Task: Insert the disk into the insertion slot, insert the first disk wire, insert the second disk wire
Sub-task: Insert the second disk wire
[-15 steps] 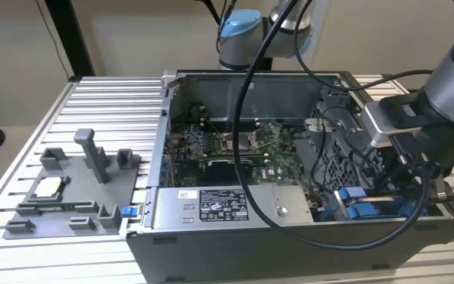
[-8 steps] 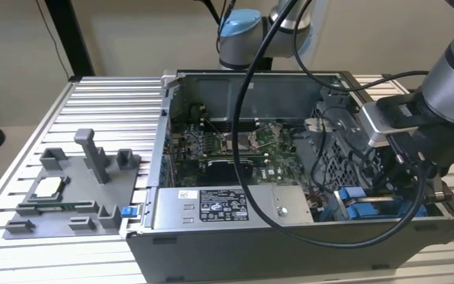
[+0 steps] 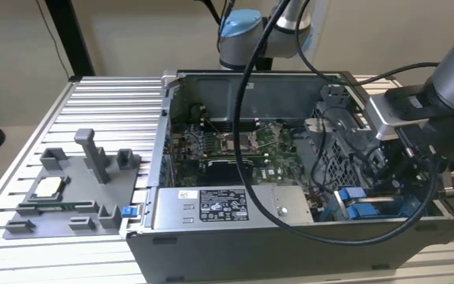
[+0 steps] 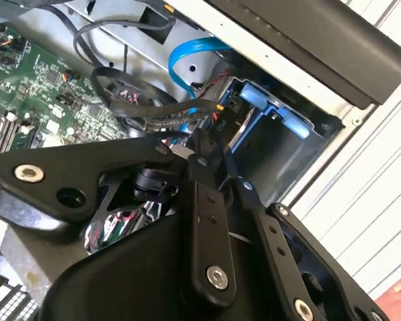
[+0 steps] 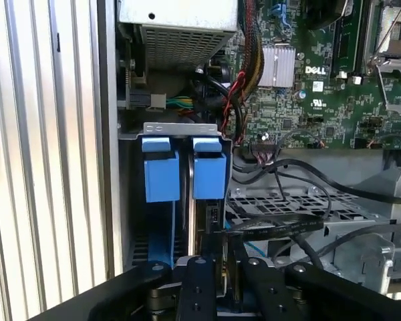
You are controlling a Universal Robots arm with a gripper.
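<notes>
Gripper (image 5: pixel 220 271), black metal with two linkage fingers, is down inside the open grey computer case (image 3: pixel 290 248) at the exterior view's right, above the drive bay. In the first wrist view the black fingers (image 5: pixel 199 284) stand close together with a narrow gap, and something thin and dark sits between their tips; whether it is pinched there cannot be told. Second wrist view shows the same fingertips (image 4: pixel 217 157) meeting at a small black connector just beside the blue frame.

Just beyond the fingertips: the disk (image 5: pixel 190 234), seen edge-on, standing upright in the insertion slot (image 5: pixel 180 130), a grey metal bay with bright blue plastic rails. Two blue tabs (image 5: pixel 162 170) sit side by side at the bay's mouth. Disk appears seated between the rails.

Black cables (image 5: pixel 281 224) run across the perforated grey metal plate (image 5: pixel 274 200) beside the bay. A flat light-blue ribbon cable (image 4: pixel 187 60) loops above the bay in the second wrist view.

Farther: green motherboard (image 3: pixel 235 148) in the case middle; grey power supply box with black-and-white sticker (image 3: pixel 227 207) along the front wall.

Farthest, outside the case at the exterior view's left: grey plastic tray with upright pegs (image 3: pixel 69 201) on the ribbed aluminium table (image 3: pixel 109 100).
</notes>
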